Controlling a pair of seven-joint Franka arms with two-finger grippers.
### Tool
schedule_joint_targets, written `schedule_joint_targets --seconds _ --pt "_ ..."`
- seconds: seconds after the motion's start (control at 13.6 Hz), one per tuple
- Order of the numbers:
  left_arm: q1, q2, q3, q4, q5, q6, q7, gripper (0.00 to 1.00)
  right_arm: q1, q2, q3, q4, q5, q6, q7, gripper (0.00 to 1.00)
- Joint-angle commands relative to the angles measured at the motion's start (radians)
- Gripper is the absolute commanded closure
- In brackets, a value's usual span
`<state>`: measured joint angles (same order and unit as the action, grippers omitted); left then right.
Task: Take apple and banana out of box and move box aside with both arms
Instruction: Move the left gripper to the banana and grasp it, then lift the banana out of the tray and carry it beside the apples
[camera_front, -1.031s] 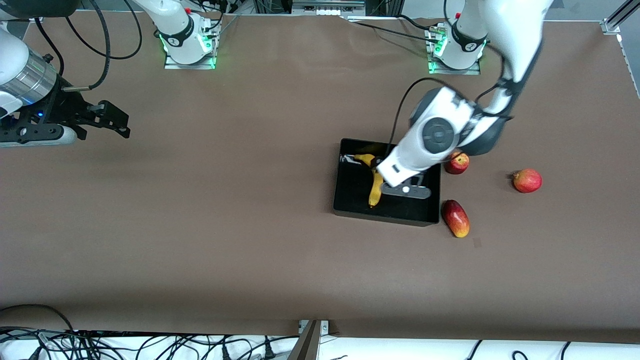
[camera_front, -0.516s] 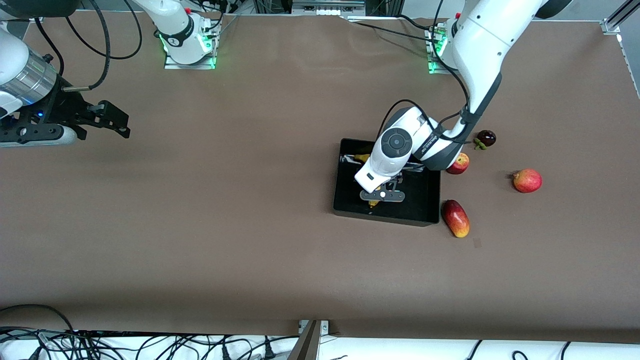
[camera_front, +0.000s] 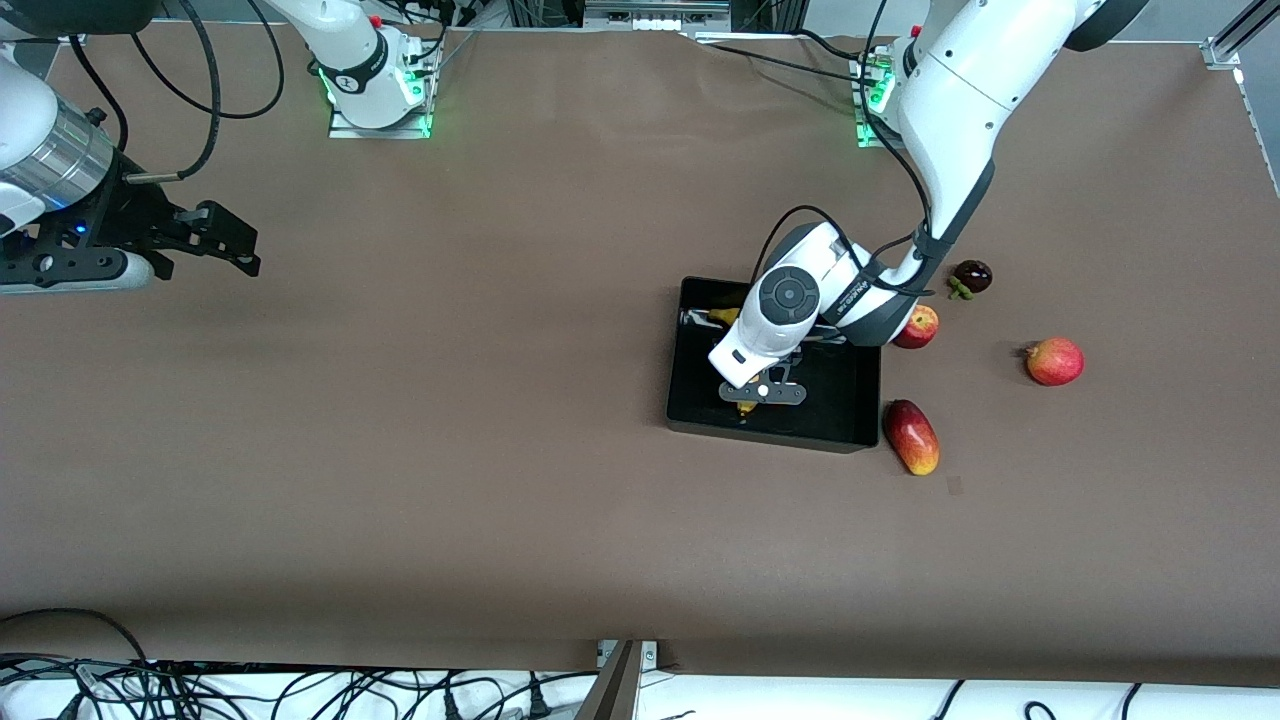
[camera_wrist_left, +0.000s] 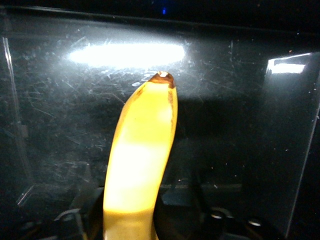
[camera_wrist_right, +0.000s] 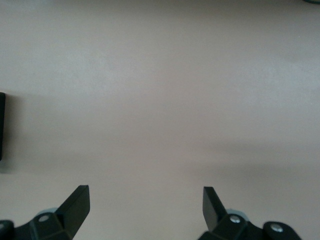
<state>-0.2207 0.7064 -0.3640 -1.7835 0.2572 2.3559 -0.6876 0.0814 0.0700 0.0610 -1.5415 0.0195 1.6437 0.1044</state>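
The black box (camera_front: 775, 437) lies near the left arm's end of the table. The yellow banana (camera_front: 745, 405) lies in it, mostly hidden under my left arm. My left gripper (camera_front: 752, 385) is down in the box and closing around the banana. In the left wrist view the banana (camera_wrist_left: 142, 145) runs out from between the jaws of my left gripper (camera_wrist_left: 142, 210) over the box's glossy floor (camera_wrist_left: 240, 125). The small red apple (camera_front: 916, 326) sits on the table beside the box. My right gripper (camera_front: 245, 255) waits open and empty over bare table; it also shows in the right wrist view (camera_wrist_right: 146, 200).
A red-yellow mango (camera_front: 911, 437) lies by the box's corner nearest the front camera. A dark mangosteen (camera_front: 971, 275) sits past the apple, toward the left arm's base. Another round red fruit (camera_front: 1054, 361) lies nearer the table's end.
My left arm dropped from above the box down onto the banana, then held almost still. The mangosteen came into sight. The right arm has not moved.
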Motion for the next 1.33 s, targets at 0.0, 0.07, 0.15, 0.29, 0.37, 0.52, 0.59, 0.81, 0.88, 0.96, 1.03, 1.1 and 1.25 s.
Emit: schedule_joint_targets --seconds 0.0,0.07,0.15,0.29,0.37,0.52,0.59,0.81,0.88,0.96,1.03,1.1,1.25 --pt "-0.003 -0.007 -0.003 0.004 0.014 -0.01 -0.021 1.0 0.0 0.007 0.002 0.017 -0.013 -0.001 -0.003 0.0" --pt "-0.003 -0.011 -0.003 0.004 0.014 -0.009 -0.018 1.0 0.0 0.007 0.002 0.017 -0.013 -0.001 -0.003 0.0" --pt "-0.002 -0.021 -0.003 0.006 0.014 -0.013 -0.018 1.0 0.0 0.007 0.002 0.017 -0.015 -0.001 -0.003 0.0" --pt "0.001 -0.057 -0.004 0.013 0.013 -0.068 -0.016 1.0 -0.003 0.007 0.0 0.017 -0.013 -0.002 -0.005 0.0" --pt "0.006 -0.08 -0.006 0.024 0.01 -0.12 -0.012 1.0 -0.005 0.008 0.0 0.017 -0.013 -0.002 -0.005 0.0" --pt "0.014 -0.139 -0.007 0.024 0.008 -0.182 -0.007 1.0 -0.005 0.008 0.0 0.017 -0.013 -0.002 -0.005 0.0" --pt "0.017 -0.16 -0.007 0.026 0.008 -0.205 -0.007 1.0 -0.003 0.008 0.0 0.017 -0.013 -0.002 -0.005 0.0" --pt "0.035 -0.199 -0.018 0.102 -0.041 -0.333 -0.004 1.0 -0.003 0.008 0.0 0.017 -0.015 -0.002 -0.006 0.0" --pt "0.044 -0.203 -0.019 0.143 -0.045 -0.408 -0.006 1.0 -0.003 0.008 0.0 0.017 -0.016 -0.002 -0.008 0.0" --pt "0.046 -0.211 -0.018 0.179 -0.042 -0.493 -0.004 1.0 -0.003 0.008 0.0 0.017 -0.016 -0.002 -0.008 0.0" --pt "0.067 -0.216 -0.015 0.197 -0.033 -0.571 0.009 1.0 -0.003 0.008 0.0 0.017 -0.015 -0.002 -0.008 0.0" --pt "0.114 -0.22 -0.018 0.197 -0.033 -0.607 0.079 1.0 -0.003 0.008 0.0 0.017 -0.015 -0.004 -0.009 0.0" --pt "0.203 -0.239 -0.018 0.176 -0.033 -0.651 0.318 1.0 -0.003 0.007 0.0 0.017 -0.015 -0.004 -0.009 0.0"
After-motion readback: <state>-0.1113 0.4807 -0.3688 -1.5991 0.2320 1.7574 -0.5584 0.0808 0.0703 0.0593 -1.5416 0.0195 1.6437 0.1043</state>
